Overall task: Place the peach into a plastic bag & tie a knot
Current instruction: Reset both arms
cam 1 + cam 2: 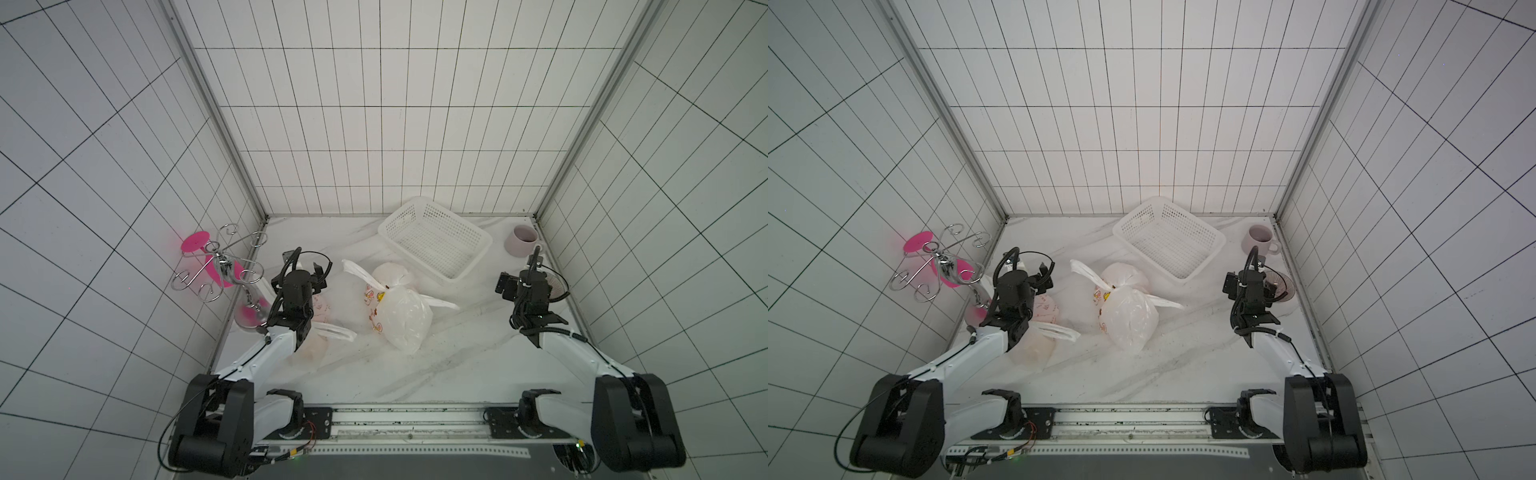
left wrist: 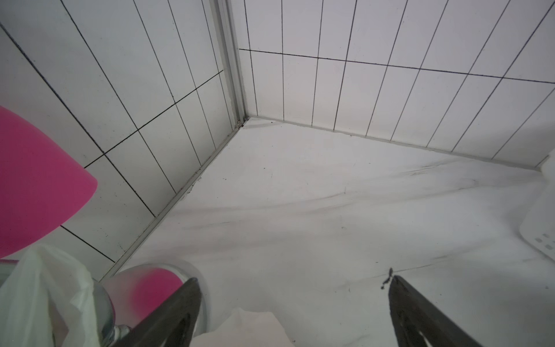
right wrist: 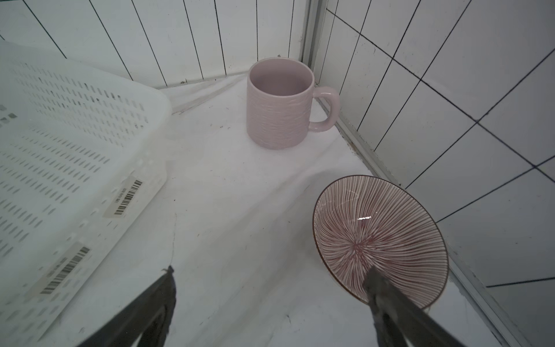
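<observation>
Okay, I see the knotted, cartoon-printed plastic bag [image 1: 401, 318] lying in the middle of the table [image 1: 457, 357] just beside the white basket [image 1: 436, 245], its contents too cloudy to tell, while the left gripper [image 2: 292, 279] and right gripper [image 3: 270, 270] are both spread wide, holding nothing.

- We get bright, even light, shadows on the table [image 1: 457, 365] pretty soft
- Lines of the wall tiles [image 1: 374, 124] splay toward the edges in both top views
- Tiny glare spot on the striped plate [image 3: 365, 218], wrist views blurry up close
</observation>
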You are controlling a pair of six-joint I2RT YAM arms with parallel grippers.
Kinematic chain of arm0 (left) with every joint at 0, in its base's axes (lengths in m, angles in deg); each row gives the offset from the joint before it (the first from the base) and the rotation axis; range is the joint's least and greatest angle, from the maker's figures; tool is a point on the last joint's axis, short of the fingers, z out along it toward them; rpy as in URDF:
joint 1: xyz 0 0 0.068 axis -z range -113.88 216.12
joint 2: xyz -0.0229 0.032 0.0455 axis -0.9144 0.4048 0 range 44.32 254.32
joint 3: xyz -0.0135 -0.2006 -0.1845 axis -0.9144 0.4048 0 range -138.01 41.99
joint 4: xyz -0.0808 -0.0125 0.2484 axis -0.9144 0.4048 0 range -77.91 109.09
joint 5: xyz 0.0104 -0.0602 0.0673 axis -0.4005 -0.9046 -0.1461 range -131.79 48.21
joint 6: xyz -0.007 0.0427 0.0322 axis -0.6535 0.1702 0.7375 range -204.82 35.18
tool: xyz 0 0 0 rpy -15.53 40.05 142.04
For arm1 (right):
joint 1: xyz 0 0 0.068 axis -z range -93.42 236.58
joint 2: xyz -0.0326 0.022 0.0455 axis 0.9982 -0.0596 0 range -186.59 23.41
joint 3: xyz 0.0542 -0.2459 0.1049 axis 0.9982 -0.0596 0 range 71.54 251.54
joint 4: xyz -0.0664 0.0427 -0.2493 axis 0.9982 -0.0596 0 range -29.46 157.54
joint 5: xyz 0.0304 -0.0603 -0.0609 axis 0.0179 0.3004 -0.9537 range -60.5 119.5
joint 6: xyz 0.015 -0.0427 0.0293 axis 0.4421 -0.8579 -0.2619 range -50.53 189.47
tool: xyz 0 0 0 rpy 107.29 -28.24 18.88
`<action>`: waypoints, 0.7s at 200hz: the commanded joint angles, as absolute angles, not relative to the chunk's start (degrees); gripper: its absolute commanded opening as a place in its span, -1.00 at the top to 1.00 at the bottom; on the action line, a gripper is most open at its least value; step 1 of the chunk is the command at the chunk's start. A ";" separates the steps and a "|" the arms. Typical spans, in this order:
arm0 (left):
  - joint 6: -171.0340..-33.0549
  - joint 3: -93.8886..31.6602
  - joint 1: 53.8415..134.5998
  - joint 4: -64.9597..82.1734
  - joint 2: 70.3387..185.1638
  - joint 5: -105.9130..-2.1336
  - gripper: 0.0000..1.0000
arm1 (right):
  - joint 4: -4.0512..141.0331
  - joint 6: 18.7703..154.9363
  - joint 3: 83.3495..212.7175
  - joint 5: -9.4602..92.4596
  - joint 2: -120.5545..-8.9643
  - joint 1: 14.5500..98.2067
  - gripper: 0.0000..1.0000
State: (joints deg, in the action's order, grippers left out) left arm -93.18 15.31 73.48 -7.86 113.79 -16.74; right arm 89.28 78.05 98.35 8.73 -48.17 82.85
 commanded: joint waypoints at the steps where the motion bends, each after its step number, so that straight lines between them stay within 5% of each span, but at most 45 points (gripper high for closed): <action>1: -90.92 18.90 71.66 -23.49 116.58 -17.38 -0.96 | 108.06 74.27 93.65 7.17 -52.12 83.12 -0.97; 63: -85.67 21.38 68.14 -41.64 131.67 -36.20 -0.95 | 129.25 69.78 89.83 15.02 -65.97 83.30 -0.97; 82: -84.95 24.36 68.85 -53.43 136.19 -34.35 -0.96 | 118.91 71.14 93.29 15.30 -64.36 83.71 -0.97; 140: -83.44 21.26 73.53 -43.48 133.93 -24.37 -0.96 | 117.92 74.01 94.37 13.31 -64.86 85.62 -0.97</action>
